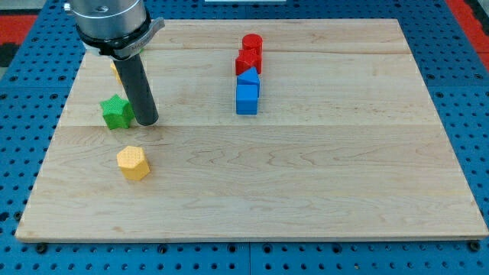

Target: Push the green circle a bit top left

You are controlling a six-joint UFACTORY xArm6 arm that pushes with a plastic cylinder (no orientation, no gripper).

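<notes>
Only a sliver of what may be the green circle shows in the camera view; the arm's body at the view's top left hides the rest. My tip (pixel 147 121) rests on the wooden board (pixel 321 176), just to the right of a green star-shaped block (pixel 115 111), close to it or touching. A yellow hexagon block (pixel 133 163) lies below the tip and slightly left. A sliver of another yellow block (pixel 114 69) shows behind the rod, above the green star.
At the view's top centre, a red cylinder (pixel 252 43) and a red block (pixel 246 62) stand in a column with a blue block (pixel 249 77) and a blue cube (pixel 247 99) below them. Blue pegboard (pixel 30 92) surrounds the board.
</notes>
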